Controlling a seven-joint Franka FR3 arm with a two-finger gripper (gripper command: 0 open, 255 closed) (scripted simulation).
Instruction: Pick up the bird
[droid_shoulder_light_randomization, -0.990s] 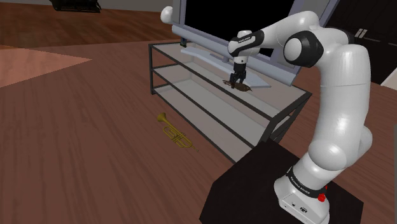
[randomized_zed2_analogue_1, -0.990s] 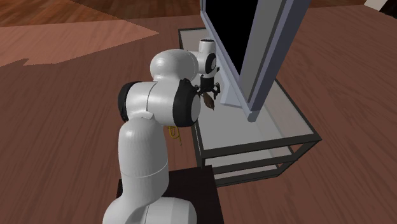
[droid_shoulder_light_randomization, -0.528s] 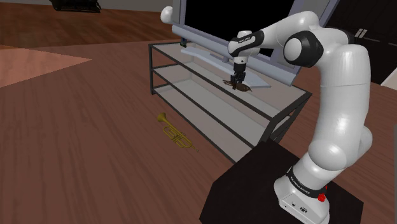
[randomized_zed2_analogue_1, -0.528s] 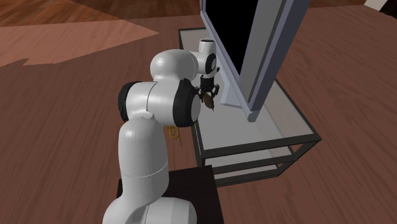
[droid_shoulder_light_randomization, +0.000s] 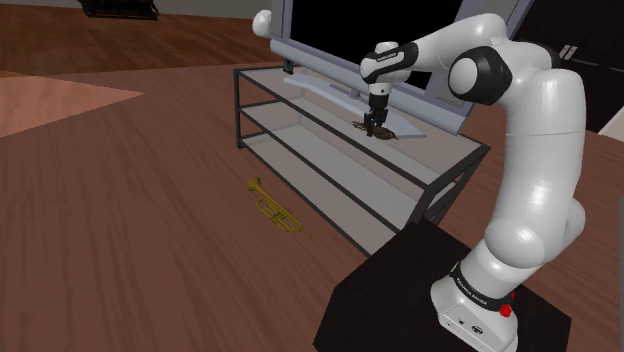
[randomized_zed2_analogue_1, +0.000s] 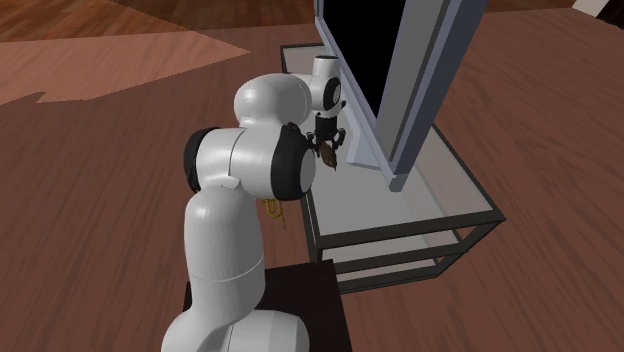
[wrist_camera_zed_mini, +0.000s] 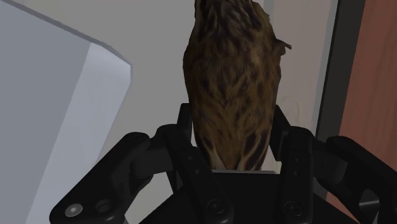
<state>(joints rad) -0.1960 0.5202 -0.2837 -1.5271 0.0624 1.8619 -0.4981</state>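
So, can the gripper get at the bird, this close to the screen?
Yes, apparently: the gripper is around the bird, its fingers seemingly clasping it on both sides, and the screen's grey base beside them blocks neither.

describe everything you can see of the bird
The bird is small, with mottled brown, dark-streaked plumage and a long tapering body. It is clasped between the black fingers, its body pointing away from the gripper. It hangs over the stand's top shelf beside the screen's grey base; contact with the shelf is unclear.
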